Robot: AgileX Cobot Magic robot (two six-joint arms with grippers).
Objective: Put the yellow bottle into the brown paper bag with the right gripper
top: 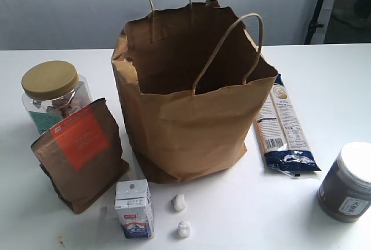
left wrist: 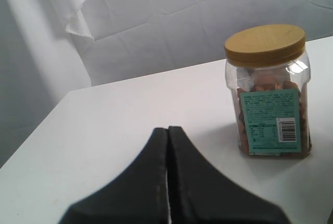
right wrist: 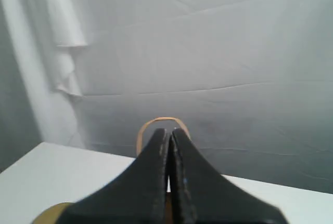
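Though close beside pouch (top: 78, 154) and packet (top: 283, 131), brown paper bag (top: 191, 128) open-mouthed; upright

From my feeds I count, on the counter (top: 324, 70): one brown paper bag (top: 185, 122), one brown pouch (top: 81, 151), one small carton (top: 134, 208), one noodle packet (top: 284, 131), one gold-lidded jar (top: 53, 93) plus one dark jar (top: 348, 183), making two jars, and two small white lumps (top: 179, 202).

Bright, soft, even light; faint shadows lie on the white counter (top: 232, 215); the left pincer (left wrist: 167, 129) and right pincer (right wrist: 169, 129) look blurred close up
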